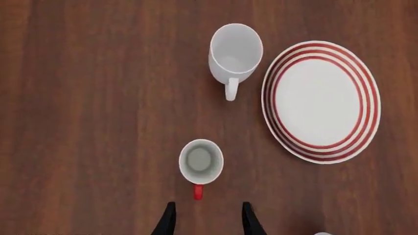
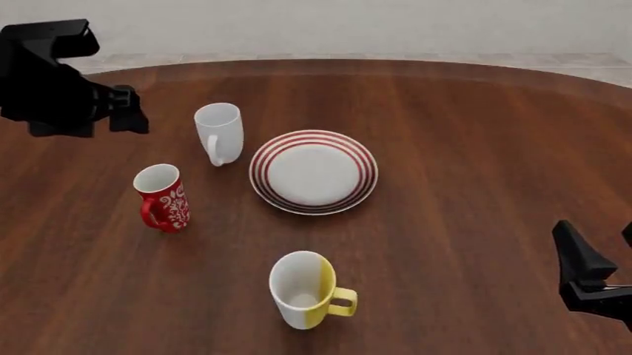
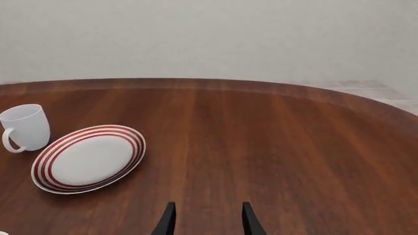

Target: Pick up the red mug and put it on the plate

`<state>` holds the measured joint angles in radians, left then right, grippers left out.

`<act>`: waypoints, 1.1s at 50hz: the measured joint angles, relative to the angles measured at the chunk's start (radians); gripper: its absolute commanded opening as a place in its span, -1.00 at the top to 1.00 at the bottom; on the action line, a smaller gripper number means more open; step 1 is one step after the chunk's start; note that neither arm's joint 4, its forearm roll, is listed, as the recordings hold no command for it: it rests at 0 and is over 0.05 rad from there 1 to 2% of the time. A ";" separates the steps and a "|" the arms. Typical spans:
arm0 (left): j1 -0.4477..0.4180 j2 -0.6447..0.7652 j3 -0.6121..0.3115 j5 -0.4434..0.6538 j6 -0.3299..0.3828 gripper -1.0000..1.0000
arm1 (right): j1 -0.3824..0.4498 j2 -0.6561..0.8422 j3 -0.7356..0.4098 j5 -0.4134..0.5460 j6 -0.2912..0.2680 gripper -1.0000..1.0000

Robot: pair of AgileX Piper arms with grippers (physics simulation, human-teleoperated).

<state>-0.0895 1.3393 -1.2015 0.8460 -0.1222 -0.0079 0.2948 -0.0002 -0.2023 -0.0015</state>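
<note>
Below the left gripper point(image 1: 207, 218), seen through the left wrist camera, the red mug point(image 1: 201, 162) stands upright on the table point(image 1: 91, 122) with its white inside facing up and its red handle turned toward the gripper. Both black fingertips are spread apart with nothing between them, and the mug sits just ahead of the gap, apart from both tips. In the front view the left arm hangs high over the far left of the table, well above the red mug point(image 2: 163, 197), which stands on the left part of the tabletop, untouched.

The plate point(image 2: 314, 171) lies flat near the middle of the table, to the right of the red mug and apart from it, with nothing on it. A white mug point(image 2: 219, 132) stands upright just beside the plate's far-left edge, its handle pointing toward the camera. A white-and-yellow mug point(image 2: 308, 290) stands nearer the camera, in front of the plate, its yellow handle pointing right.

Counted: three mugs, one plate, two arms.

The right gripper point(image 2: 596, 255) rests low at the near right of the table, well away from every mug. In the right wrist view its fingertips point(image 3: 168, 220) are spread, empty, pointing across bare wood.
</note>
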 measured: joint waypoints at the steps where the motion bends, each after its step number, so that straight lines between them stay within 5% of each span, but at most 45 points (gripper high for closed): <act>1: 0.004 0.001 -0.001 0.000 0.003 -1.00 | 0.000 0.001 0.000 -0.001 0.000 -1.00; 30: 0.046 0.089 -0.070 -0.021 0.107 -1.00 | 0.012 0.016 0.000 -0.012 0.000 -1.00; 55: 0.009 0.116 0.002 -0.077 0.091 -1.00 | 0.011 0.030 0.000 -0.018 0.013 -1.00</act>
<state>-0.0807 1.4552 -1.1992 0.7687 -0.0311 0.0035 0.3249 -0.0002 -0.2199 0.0115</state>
